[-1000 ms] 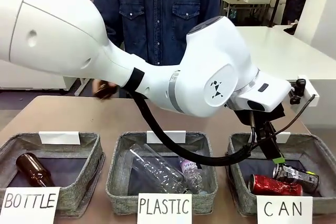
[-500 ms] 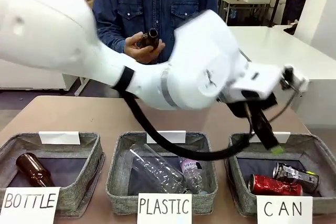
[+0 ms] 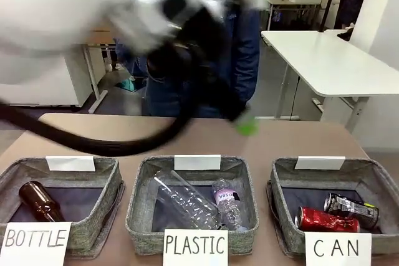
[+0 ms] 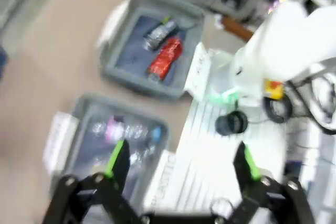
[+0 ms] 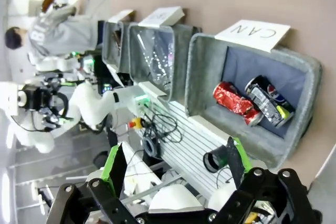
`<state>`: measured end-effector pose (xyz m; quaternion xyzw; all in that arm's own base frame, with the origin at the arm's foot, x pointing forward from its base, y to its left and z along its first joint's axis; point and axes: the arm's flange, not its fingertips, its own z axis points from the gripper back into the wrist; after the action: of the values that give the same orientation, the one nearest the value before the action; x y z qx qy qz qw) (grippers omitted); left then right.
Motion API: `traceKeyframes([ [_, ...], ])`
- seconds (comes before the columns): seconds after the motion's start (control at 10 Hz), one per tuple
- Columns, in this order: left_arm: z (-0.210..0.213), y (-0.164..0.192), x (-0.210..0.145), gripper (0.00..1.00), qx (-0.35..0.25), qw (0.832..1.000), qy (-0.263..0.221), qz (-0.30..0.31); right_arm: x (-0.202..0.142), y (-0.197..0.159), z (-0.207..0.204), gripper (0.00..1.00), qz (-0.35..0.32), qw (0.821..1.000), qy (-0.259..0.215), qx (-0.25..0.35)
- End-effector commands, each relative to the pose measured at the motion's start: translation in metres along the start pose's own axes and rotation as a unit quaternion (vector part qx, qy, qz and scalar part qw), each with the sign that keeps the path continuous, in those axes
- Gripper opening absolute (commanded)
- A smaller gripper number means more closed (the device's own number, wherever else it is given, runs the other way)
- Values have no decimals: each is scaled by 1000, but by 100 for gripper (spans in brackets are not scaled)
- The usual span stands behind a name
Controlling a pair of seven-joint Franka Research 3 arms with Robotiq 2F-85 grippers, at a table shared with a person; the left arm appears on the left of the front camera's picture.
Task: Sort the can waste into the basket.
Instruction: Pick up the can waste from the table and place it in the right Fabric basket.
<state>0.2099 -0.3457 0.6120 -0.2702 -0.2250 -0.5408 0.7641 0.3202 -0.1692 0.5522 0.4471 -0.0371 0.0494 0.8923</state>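
Left gripper (image 4: 181, 161): jaws wide apart, nothing between the green pads (image 4: 116, 156). In its wrist view it hangs above the middle basket (image 4: 84, 114) signed "PLASTIC", picture blurred. In the front view the left arm (image 3: 93, 23) sweeps across the upper left as a motion-blurred white mass, a green fingertip (image 3: 247, 126) showing above the table (image 3: 299, 138) behind the baskets.

Right gripper (image 5: 173, 169): jaws also spread wide, empty, held well above and clear of the table in its own wrist view.

Cans: the red can (image 3: 324, 220) lies on its side on the dark floor of the CAN basket (image 3: 283, 179), rightmost of the three. The black can (image 3: 349, 209) with silver ends lies just behind it, the two close together, possibly touching. Both show again in the right wrist view, red can (image 5: 233, 103) beside black can (image 5: 269, 100), and in the left wrist view, blurred. White "CAN" sign (image 3: 336, 248) stands at the basket's front edge.

Surroundings: clear plastic bottles (image 3: 193, 204) lie in the middle basket behind the "PLASTIC" sign (image 3: 195, 246). A brown glass bottle (image 3: 38, 202) lies in the left basket (image 3: 106, 185) signed "BOTTLE". A person in dark blue clothing (image 3: 246, 60) stands at the far side, largely hidden behind the arm.
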Motion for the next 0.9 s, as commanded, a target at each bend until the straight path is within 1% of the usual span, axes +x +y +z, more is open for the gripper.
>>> traceKeyframes([
  [0.0, 97, 6, -80, 100, 87, 987, -8, 135, 7, 16, -5, 100, -12, 1000, 16, -13],
  [0.1, 127, 31, -108, 100, 57, 979, -36, 192, 11, 28, -16, 100, 2, 1000, 26, -8],
  [0.2, 152, 62, -140, 100, 78, 950, -66, 296, 14, 44, -29, 100, 23, 999, 40, -6],
  [0.3, 170, 91, -177, 100, 80, 916, -76, 386, 15, 61, -42, 100, 35, 998, 48, -3],
  [0.4, 180, 113, -219, 100, 76, 876, -77, 469, 15, 85, -56, 100, 49, 997, 46, 39],
  [0.5, 186, 126, -259, 100, 61, 846, -119, 515, 13, 102, -64, 100, 65, 993, 50, 82],
  [0.6, 188, 131, -294, 100, 61, 814, -181, 548, 15, 112, -67, 100, 70, 988, 50, 127],
  [0.7, 195, 130, -319, 100, 86, 789, -279, 540, 22, 114, -68, 100, 54, 988, 36, 140],
  [0.8, 203, 121, -338, 100, 104, 781, -385, 481, 29, 109, -73, 100, 33, 993, 28, 112],
])
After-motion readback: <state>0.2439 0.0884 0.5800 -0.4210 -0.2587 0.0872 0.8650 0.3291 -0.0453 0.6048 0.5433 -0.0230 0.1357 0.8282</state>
